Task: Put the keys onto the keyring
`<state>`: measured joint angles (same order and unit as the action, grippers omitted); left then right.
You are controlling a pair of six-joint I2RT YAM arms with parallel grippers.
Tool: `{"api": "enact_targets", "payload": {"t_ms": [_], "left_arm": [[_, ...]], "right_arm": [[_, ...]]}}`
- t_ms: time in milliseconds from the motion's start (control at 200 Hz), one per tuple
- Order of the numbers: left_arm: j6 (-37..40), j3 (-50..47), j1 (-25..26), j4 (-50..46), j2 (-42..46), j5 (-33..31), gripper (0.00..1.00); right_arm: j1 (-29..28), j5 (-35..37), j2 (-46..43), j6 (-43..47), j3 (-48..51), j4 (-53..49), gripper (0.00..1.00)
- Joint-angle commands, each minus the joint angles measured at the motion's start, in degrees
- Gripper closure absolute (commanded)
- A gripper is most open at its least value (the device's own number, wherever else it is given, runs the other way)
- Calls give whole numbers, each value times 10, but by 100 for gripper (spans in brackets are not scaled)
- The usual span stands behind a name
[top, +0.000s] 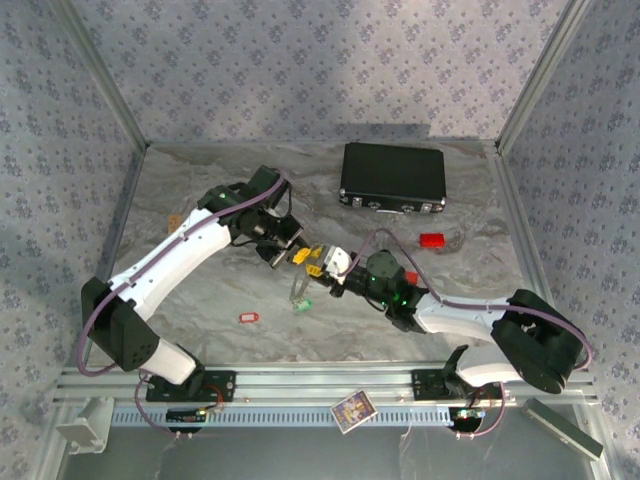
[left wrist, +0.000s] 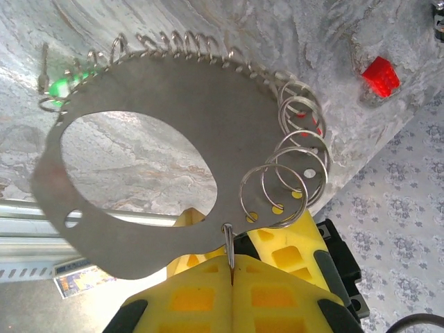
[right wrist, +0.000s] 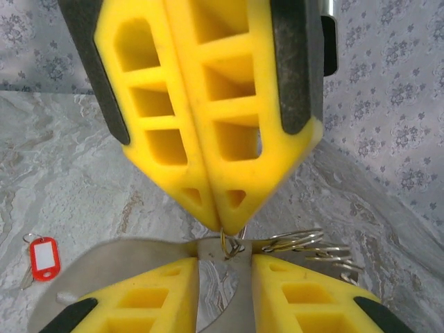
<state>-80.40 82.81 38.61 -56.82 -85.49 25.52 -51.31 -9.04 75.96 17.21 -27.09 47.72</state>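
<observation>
Keyring (top: 299,288) hangs in the air over the middle of the tabletop (top: 330,340), between the two claws. The left claw (top: 300,256) reaches in from the left and the right claw (top: 318,270) from the right, and their yellow tips meet just above it. The green key (top: 300,305) dangles at its lower end. The red key (top: 248,318) lies flat on the tabletop toward the near edge, left of the middle and apart from both claws. A black case (top: 392,178) sits by the far edge and a red block (top: 432,240) toward the right edge.

From the left wrist, the keyring (left wrist: 173,90) is a flat grey metal plate with a large oval hole and many small split rings along its rim. The left claw (left wrist: 230,260) has its fingers pressed together on a small split ring at the plate's lower rim. The green key (left wrist: 62,87) sits at the rim on the far left, among the rings. The red block (left wrist: 380,75) rests on the tabletop beyond.

From the right wrist, the left claw (right wrist: 225,223) comes down from above, closed, pinching the keyring (right wrist: 139,253) at its edge. The right claw (right wrist: 225,277) has its fingers apart, with the plate's rim in the gap. The red key (right wrist: 43,258) lies on the tabletop at the left.
</observation>
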Motion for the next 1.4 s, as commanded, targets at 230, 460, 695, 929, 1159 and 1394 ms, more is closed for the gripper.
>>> {"api": "enact_targets", "payload": {"t_ms": [230, 460, 695, 929, 1159, 1394], "left_arm": [[-43, -7, -2, 4, 20, 25, 100], [-52, -13, 0, 13, 24, 30, 100], [-3, -24, -12, 59, 60, -37, 47], [272, -64, -44, 182, 137, -201, 42], [799, -213, -43, 356, 234, -95, 46], [1093, -319, -52, 401, 288, 3, 52]], "right_arm": [[-11, 14, -9, -2, 3, 45, 76], [-12, 25, -1, 0, -4, 47, 93], [-4, 24, -30, 0, -16, -21, 100], [13, -33, -76, -3, -65, -216, 100], [31, -89, -92, 19, -132, -392, 100], [45, -131, -89, 53, -198, -518, 100]]}}
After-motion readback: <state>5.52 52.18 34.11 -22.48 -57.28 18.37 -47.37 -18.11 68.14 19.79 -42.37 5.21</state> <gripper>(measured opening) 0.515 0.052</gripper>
